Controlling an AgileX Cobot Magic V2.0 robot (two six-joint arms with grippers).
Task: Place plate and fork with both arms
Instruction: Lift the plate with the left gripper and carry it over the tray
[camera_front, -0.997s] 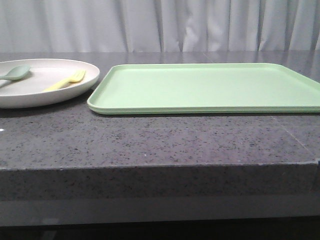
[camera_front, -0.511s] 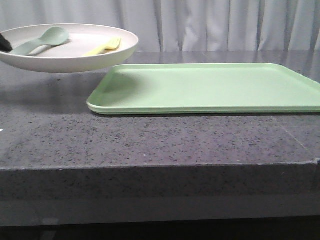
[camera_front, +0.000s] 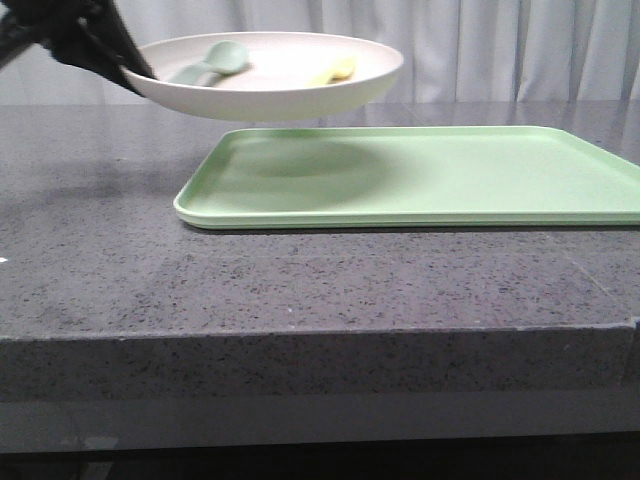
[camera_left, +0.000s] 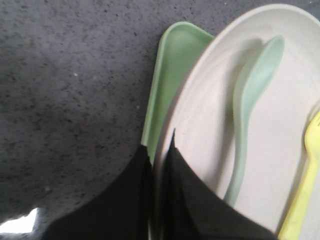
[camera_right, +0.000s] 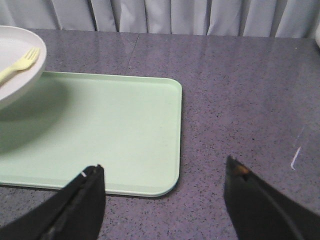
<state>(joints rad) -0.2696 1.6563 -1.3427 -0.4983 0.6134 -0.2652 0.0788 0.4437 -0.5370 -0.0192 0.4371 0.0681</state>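
My left gripper (camera_front: 135, 75) is shut on the left rim of the off-white plate (camera_front: 290, 95) and holds it in the air above the left end of the light-green tray (camera_front: 450, 175). The pale-yellow fork (camera_front: 338, 71) and a grey-green spoon (camera_front: 212, 61) lie in the plate. In the left wrist view the black fingers (camera_left: 192, 200) clamp the plate rim (camera_left: 200, 85), with the spoon (camera_left: 250, 105) and fork (camera_left: 305, 195) beside them. My right gripper (camera_right: 162, 172) is open and empty, over the counter near the tray's corner; it is out of the front view.
The tray (camera_right: 100, 130) lies flat on a dark speckled stone counter (camera_front: 300, 290), whose front edge drops off towards me. Grey curtains (camera_front: 500, 50) hang behind. The plate's edge with the fork (camera_right: 20, 62) shows in the right wrist view.
The plate, with fork and spoon, has been lifted off the counter at the left and carried up and to the right, over the tray's left end. The left gripper has come into view.
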